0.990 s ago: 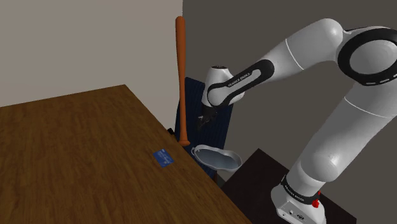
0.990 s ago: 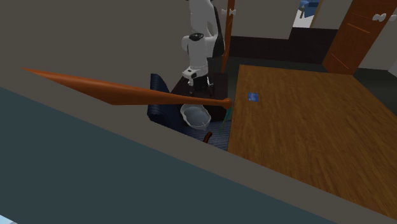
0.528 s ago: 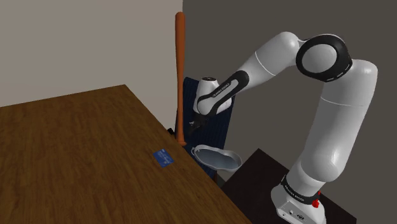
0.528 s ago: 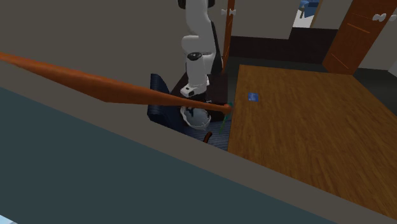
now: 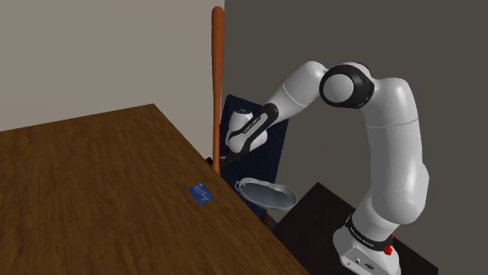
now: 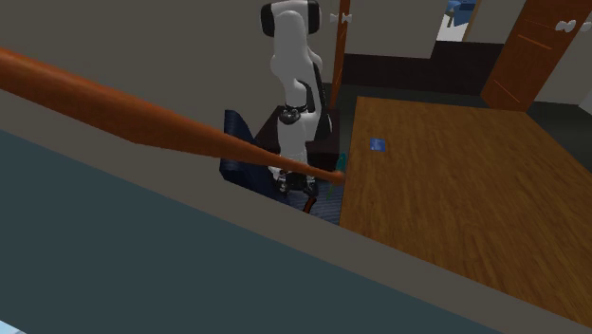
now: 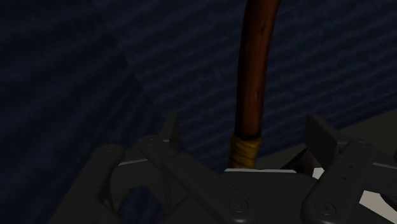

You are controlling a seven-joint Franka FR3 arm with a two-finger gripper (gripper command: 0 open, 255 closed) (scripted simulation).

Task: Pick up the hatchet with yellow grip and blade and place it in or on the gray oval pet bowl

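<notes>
The hatchet point(image 5: 217, 86) lies on the dark blue chair, and a long brown baseball bat stands almost upright against the wall beside the wooden table's edge. A yellowish wrap point(image 7: 245, 149) circles the hatchet's handle, and the blade is hidden. In the second exterior view the bat slants across the picture. My gripper point(image 5: 221, 162) is down at the hatchet's handle. Its black fingers point(image 7: 168, 130) stand apart, open, with the handle point(image 7: 254, 70) between them and a gap on each side. The gray oval pet bowl point(image 5: 266, 193) sits lower, to the shoulder view's right of the gripper.
The wooden table point(image 5: 94, 195) carries a small blue card point(image 5: 201, 192). A dark blue furniture piece point(image 5: 262, 148) stands behind the gripper against the dark wall. My black stand point(image 5: 313, 215) lies below the bowl. Brown doors point(image 6: 531, 47) show far back.
The arm has swung down and to the shoulder view's left, bringing the gripper from above the bowl to the hatchet's handle. The bat has shifted and tilted a little.
</notes>
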